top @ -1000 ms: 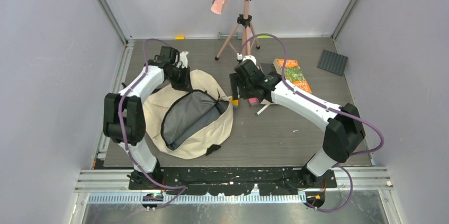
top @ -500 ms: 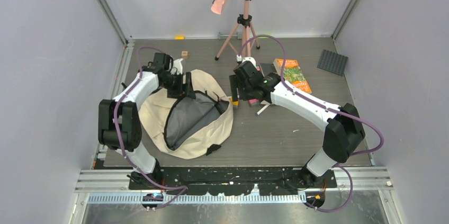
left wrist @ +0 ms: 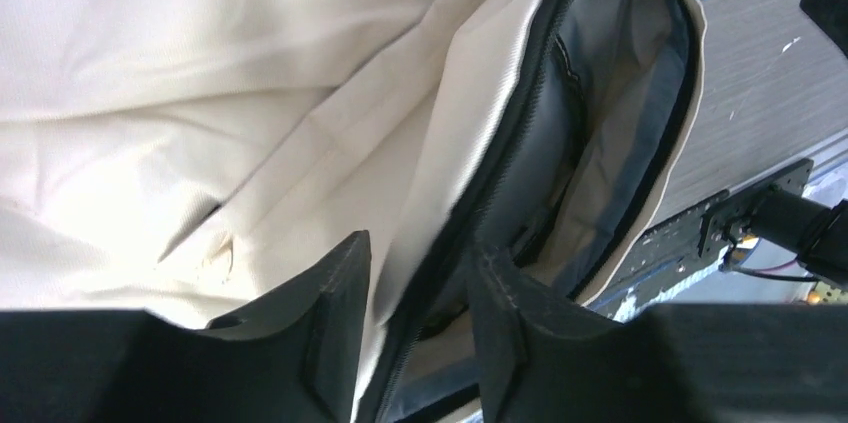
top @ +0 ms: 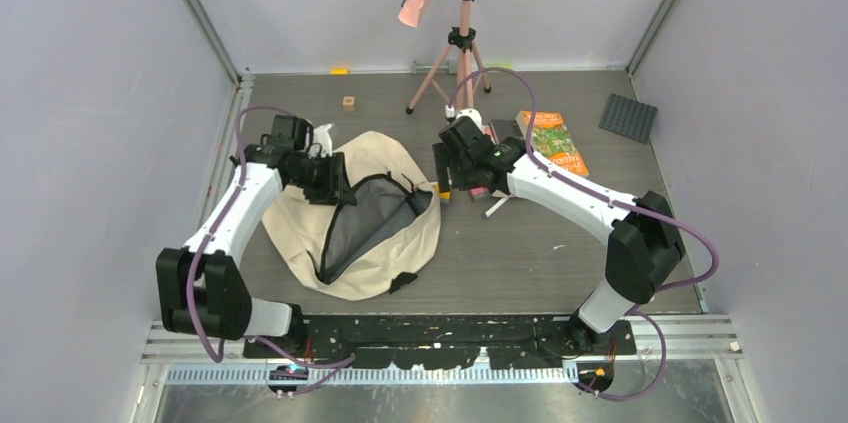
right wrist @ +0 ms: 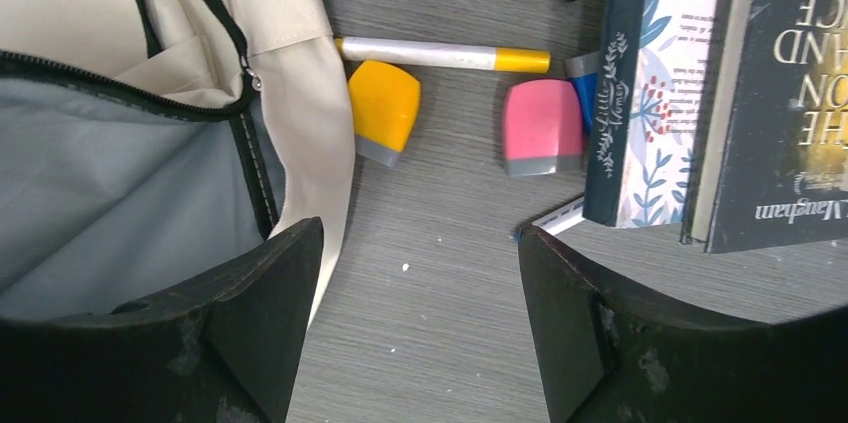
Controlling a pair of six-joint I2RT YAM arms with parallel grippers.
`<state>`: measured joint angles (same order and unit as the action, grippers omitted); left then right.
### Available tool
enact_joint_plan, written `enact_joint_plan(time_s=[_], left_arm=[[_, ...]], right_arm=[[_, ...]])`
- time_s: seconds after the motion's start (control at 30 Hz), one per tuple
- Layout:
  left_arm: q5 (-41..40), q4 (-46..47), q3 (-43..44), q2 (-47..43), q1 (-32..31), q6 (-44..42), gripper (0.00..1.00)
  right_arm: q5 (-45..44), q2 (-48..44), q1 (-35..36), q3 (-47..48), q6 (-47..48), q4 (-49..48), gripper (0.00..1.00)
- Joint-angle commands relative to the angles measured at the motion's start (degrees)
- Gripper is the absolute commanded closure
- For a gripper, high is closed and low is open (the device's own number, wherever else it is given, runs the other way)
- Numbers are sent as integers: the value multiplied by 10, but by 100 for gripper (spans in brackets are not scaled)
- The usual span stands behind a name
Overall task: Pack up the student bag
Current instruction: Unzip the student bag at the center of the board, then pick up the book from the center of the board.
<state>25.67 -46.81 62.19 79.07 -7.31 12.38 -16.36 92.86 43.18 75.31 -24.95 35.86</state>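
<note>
The student bag (top: 300, 228), cream canvas with a black zip, lies left of centre with its grey lining (top: 362, 221) showing through the unzipped mouth. My left gripper (top: 335, 183) hovers at the mouth's far left rim. In the left wrist view its jaws (left wrist: 420, 248) stand apart, astride the black zip edge (left wrist: 520, 123) and a cream flap, without pinching them. My right gripper (top: 448, 167) is open over bare table just right of the bag; in its wrist view the gripper (right wrist: 418, 243) holds nothing, with the bag's edge (right wrist: 300, 93) beside its left finger.
Beside the bag lie a yellow stub (right wrist: 383, 108), a pink one (right wrist: 541, 126) and a white marker with a yellow cap (right wrist: 440, 54). Books (right wrist: 650, 83) are stacked right of them. A pink tripod (top: 455, 53), a wooden cube (top: 348, 102) and a grey studded mat (top: 628, 117) stand further back.
My left gripper let go of the bag's far edge, opened, and swung left and nearer onto the zip rim. The bag's mouth has narrowed. The right arm has not moved.
</note>
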Motion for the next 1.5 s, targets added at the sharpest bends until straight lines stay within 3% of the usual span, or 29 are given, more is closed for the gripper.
enact_joint_plan(time_s=[0.0,0.13,0.2,0.53,0.9,1.23,1.47], left_arm=[[-2,-42,-12,-42,2,7,69],[-2,-37,5,-57,3,12,94],[4,-28,21,-58,2,18,100],[47,8,121,-27,2,58,100],[42,69,147,-1,3,114,100],[43,47,177,8,12,100,100],[40,42,169,1,17,101,100]], right_arm=[[-55,-28,2,9,18,7,22],[-101,-49,-1,3,37,30,18],[-116,-64,-12,-8,41,41,16],[-138,-108,-106,-38,140,57,12],[-130,-4,-83,0,178,-25,24],[-205,126,-62,55,213,-51,36],[-256,175,-62,56,240,-77,37]])
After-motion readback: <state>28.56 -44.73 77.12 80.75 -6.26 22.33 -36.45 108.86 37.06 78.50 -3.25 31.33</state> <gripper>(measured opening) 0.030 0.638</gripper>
